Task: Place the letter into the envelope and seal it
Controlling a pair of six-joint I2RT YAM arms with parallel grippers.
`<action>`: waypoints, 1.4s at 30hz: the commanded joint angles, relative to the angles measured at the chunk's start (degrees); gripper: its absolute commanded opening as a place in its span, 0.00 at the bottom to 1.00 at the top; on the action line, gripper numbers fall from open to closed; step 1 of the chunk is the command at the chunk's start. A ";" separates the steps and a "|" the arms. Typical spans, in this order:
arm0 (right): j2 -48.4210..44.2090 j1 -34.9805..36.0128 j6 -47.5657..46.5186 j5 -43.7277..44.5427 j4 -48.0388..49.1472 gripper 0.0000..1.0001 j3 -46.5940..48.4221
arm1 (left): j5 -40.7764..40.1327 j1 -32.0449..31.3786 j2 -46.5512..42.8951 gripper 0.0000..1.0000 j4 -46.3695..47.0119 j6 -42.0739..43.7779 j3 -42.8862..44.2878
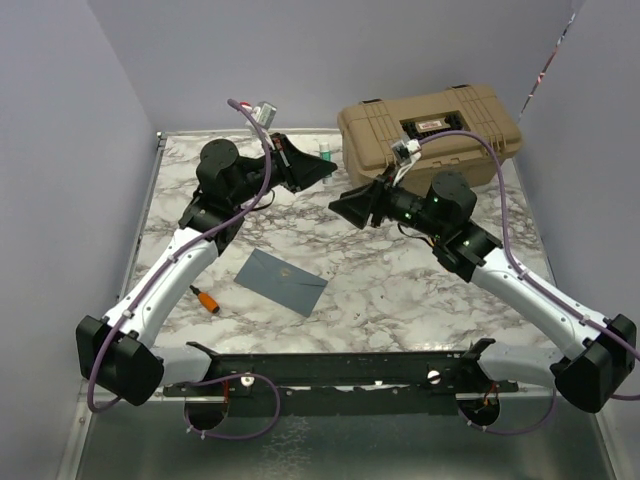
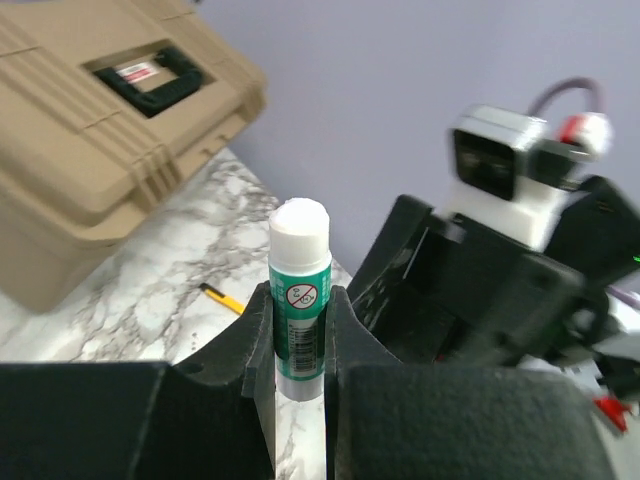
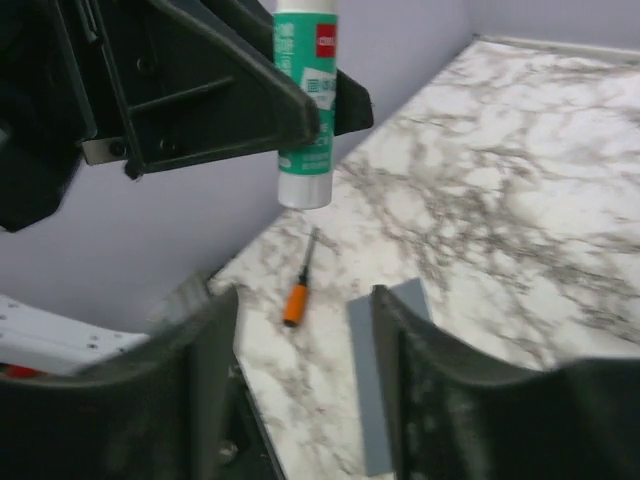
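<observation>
Envelope [image 1: 281,281] lay flat below both pincers, surely light and floppy; take its edge. Left pincer [image 2: 300,335] held glue stick [image 2: 299,285], right pincer [image 1: 338,206] wide.

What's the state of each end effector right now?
Left end effector: closed on the glue stick.
Right end effector: open, holding nothing.
</observation>
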 commanded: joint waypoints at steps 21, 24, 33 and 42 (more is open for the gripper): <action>6.80 -1.63 30.41 -19.51 50.43 0.62 -5.57 | 21.76 -0.48 -5.09 0.00 21.16 -8.68 -0.63; 7.64 -1.65 30.56 -19.88 50.31 0.52 -4.78 | 21.70 -0.63 -4.90 0.00 21.16 -8.72 -0.82; 9.72 -1.64 32.10 -20.15 54.92 0.46 -3.83 | 21.44 -0.74 -5.02 0.00 21.16 -8.46 -1.41; 11.99 -1.63 31.41 -22.97 51.00 0.02 -0.49 | 18.41 -0.74 -5.47 0.00 21.20 -8.65 -1.16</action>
